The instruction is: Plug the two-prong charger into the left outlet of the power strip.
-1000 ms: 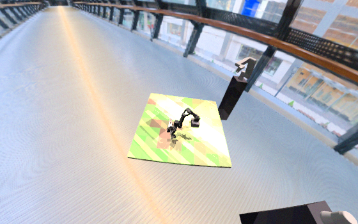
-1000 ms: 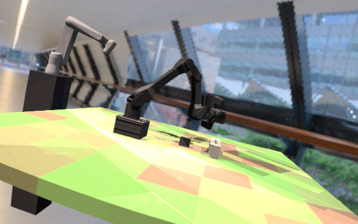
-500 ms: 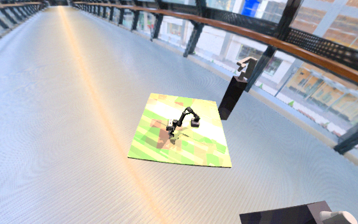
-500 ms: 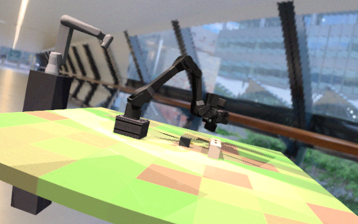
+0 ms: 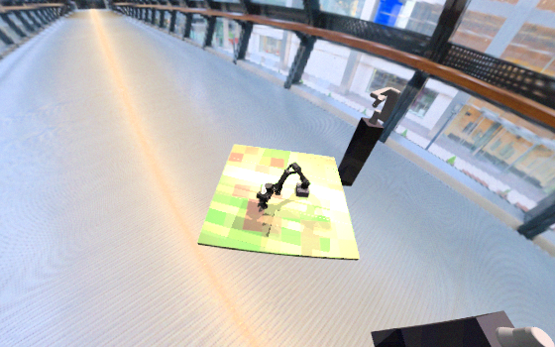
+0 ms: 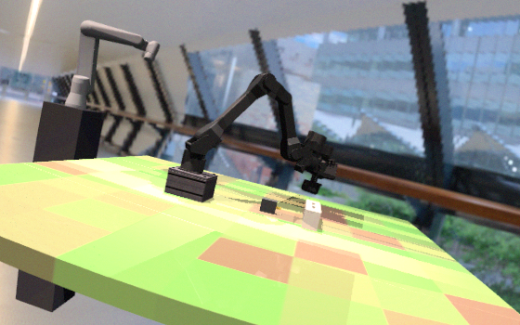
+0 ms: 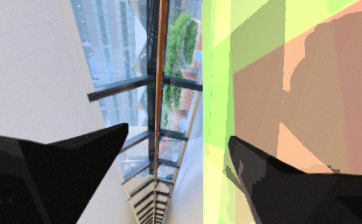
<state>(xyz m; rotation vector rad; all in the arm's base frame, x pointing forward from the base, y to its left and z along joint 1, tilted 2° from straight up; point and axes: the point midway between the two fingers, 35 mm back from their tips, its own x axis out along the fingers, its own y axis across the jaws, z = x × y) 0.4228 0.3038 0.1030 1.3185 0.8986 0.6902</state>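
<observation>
Exterior view shows one black charger point(image 6: 268, 205) near one white strip point(image 6: 312, 216), both on one patchy green table point(image 5: 222, 218) point(image 6: 166, 265) point(image 7: 217, 60). The gripper's point(image 5: 263, 202) point(image 6: 322, 178) point(image 7: 179, 131) two fingers are wide apart, holding nothing. Big windows point(image 6: 366, 79) line the room.

Probably an enclosed footbridge — long floor, slanted posts point(image 5: 300, 61) point(image 6: 423, 93), railings point(image 5: 415, 60) point(image 6: 389, 186).

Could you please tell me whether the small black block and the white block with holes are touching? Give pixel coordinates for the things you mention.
Apart. The exterior view shows tabletop between the black block point(image 6: 268, 205) and the white block point(image 6: 312, 219).
</observation>
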